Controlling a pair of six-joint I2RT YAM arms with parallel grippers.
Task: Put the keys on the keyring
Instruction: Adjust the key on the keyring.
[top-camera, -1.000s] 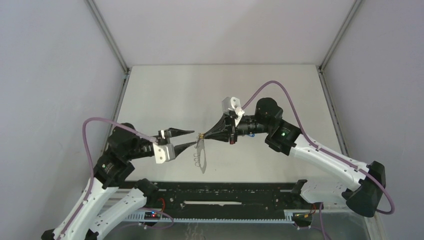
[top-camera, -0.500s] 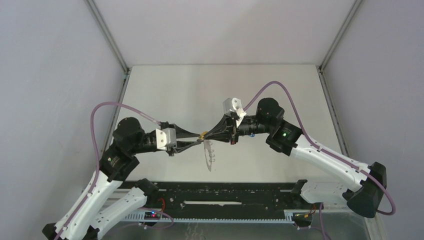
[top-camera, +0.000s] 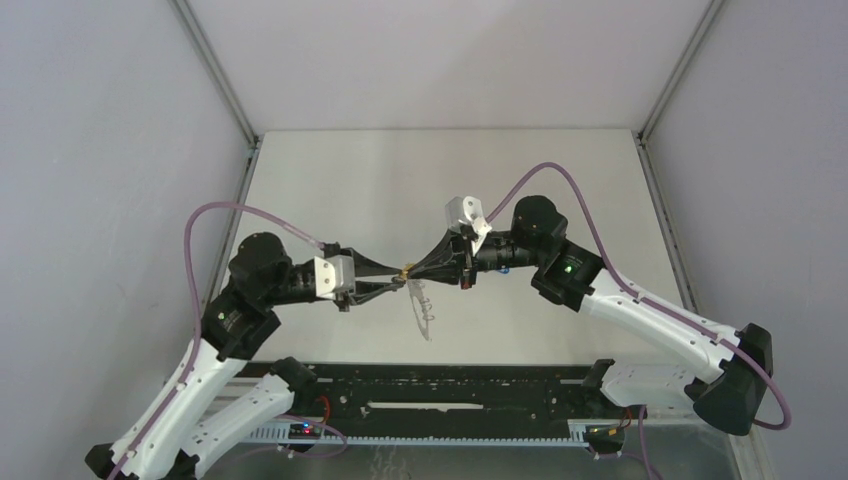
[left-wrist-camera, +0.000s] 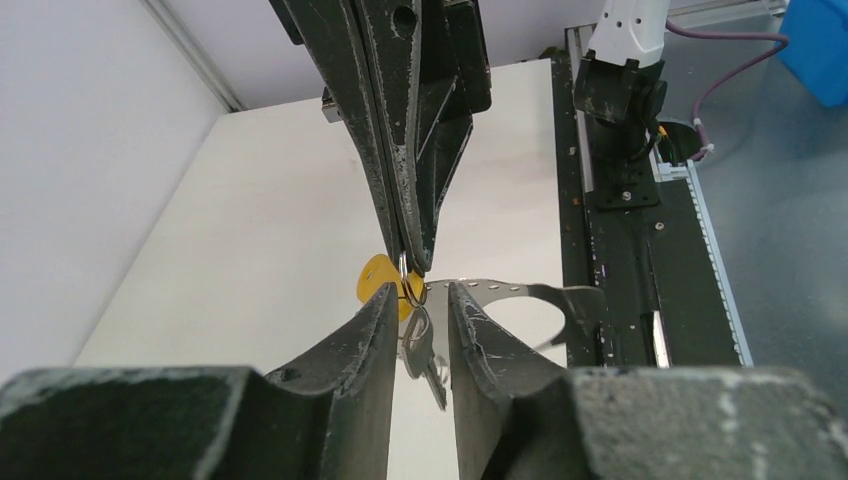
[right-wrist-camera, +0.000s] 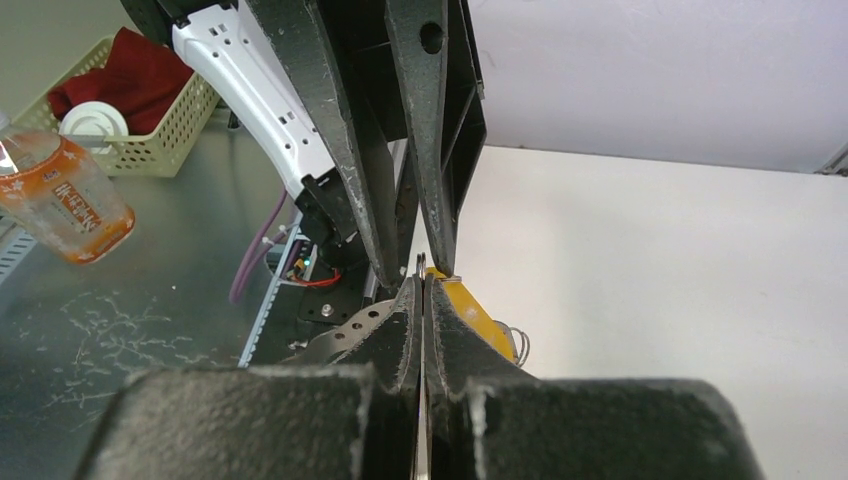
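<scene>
Yellow plastic marks the meeting point on my screens: the head of the yellow key (left-wrist-camera: 378, 280) hangs in mid-air above the white bench (left-wrist-camera: 250, 230), resting against a small metal loop (left-wrist-camera: 410, 291) at the spot where the two arms come tip to tip. From that loop the keyring (left-wrist-camera: 515, 291), a thin grey band pierced with small holes, curves away and dangles clear of the bench. In the top view it shows as a pale hoop drooping toward the near edge. The right claw (left-wrist-camera: 408, 258) reaches in from the right with its fingers pressed together, pinching the keyring at the loop, the yellow head just beside its tip. My left claw (left-wrist-camera: 422, 300) faces it from the left, fingers parted by a narrow gap and clamped on nothing. A dark metal blade (left-wrist-camera: 425, 350) hangs down in that gap, and I cannot tell whether it touches either finger. Off the bench, the right wrist camera takes in a pale mesh basket (right-wrist-camera: 150, 130) holding a red cloth (right-wrist-camera: 120, 70), with an orange bottle (right-wrist-camera: 65, 200) standing near it on a scuffed grey metal surface (right-wrist-camera: 120, 320).
</scene>
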